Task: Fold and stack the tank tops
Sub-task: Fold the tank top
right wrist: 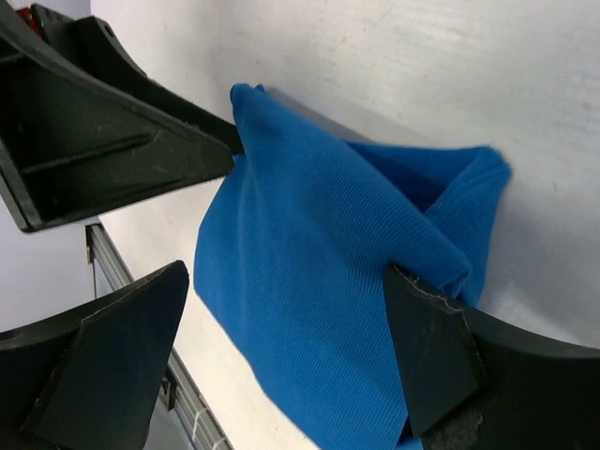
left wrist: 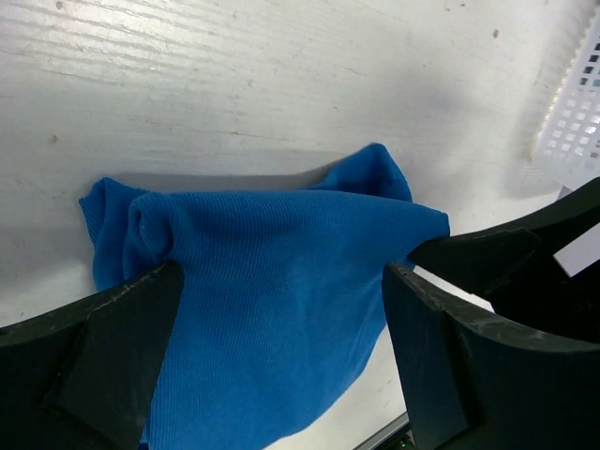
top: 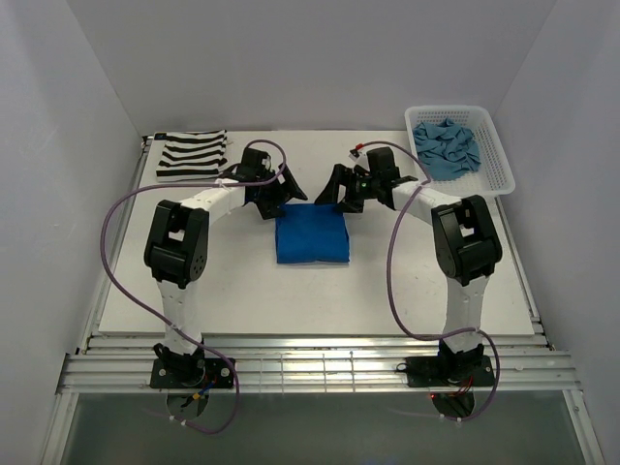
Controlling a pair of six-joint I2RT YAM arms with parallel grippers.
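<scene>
At the middle of the table (top: 194, 291) you've got the royal blue tank top (top: 311, 238) folded into a near-square pad, slightly wider across than deep. Both grippers hang right over its far edge. The left gripper (top: 274, 199) is at the far-left corner and the right gripper (top: 344, 194) at the far-right one, so the cloth runs from the fingers back toward the bases.

Both wrist views show the jaws spread wide with blue fabric between the fingers but nothing pinched, so neither hand is holding anything.

The bit that matters, I'd say, is that the striped tank top (top: 192, 153) sits folded at the far-left corner, well apart from the blue one. Your left arm is the nearer one to it. If that's the stack spot, the blue pad has to travel far and left. The teal tank top (top: 446, 145) is crumpled in the white basket (top: 504, 179) at the far right, on the right arm's side.

I can't read any brand, label or writing anywhere.
</scene>
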